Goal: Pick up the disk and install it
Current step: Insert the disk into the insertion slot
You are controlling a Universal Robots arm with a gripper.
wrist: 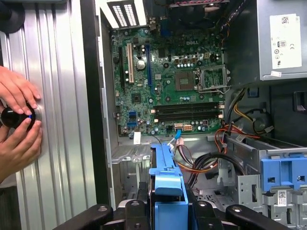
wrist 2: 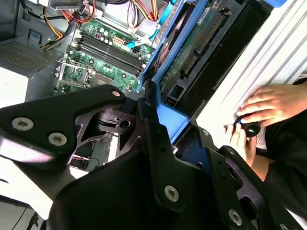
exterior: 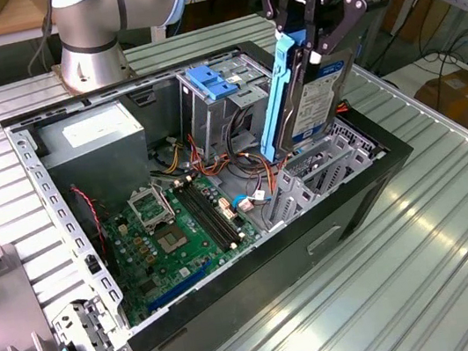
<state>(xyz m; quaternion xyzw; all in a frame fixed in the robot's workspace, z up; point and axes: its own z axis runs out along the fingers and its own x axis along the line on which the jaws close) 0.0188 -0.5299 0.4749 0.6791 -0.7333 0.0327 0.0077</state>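
Closest in, in both wrist views, is the black linkage of the gripper (wrist 2: pixel 165 122), and its fingers are closed on the disk (wrist 2: pixel 192 43), pressing against the two flat faces with the blue side rails left free. From where the exterior view looks, the gripper (exterior: pixel 309 43) hangs over the open computer case (exterior: pixel 258 270) with the disk (exterior: pixel 315 96) held upright on edge, one long blue rail facing the exterior view's left and the white label with its blue band turned toward the exterior view's right. The lower end of the disk sits at the grey drive cage (exterior: pixel 306 177) near the front of the case (whether it touches the metal I cannot tell). Beyond it inside the case lie the green motherboard (exterior: pixel 180 228), a tangle of orange and red cables (exterior: pixel 214 161), the grey power-supply box (exterior: pixel 90 140) with its white sticker, and a blue latch (exterior: pixel 215 85) on top of a second metal cage. In the first wrist view the blue rail of the disk (wrist: pixel 165 167) runs straight out from between the fingers toward the motherboard (wrist: pixel 168 81). Beside the case, on the ribbed metal table (wrist: pixel 62 96), a person's hands (wrist: pixel 19 143) pinch a small black knob (wrist: pixel 12 117)
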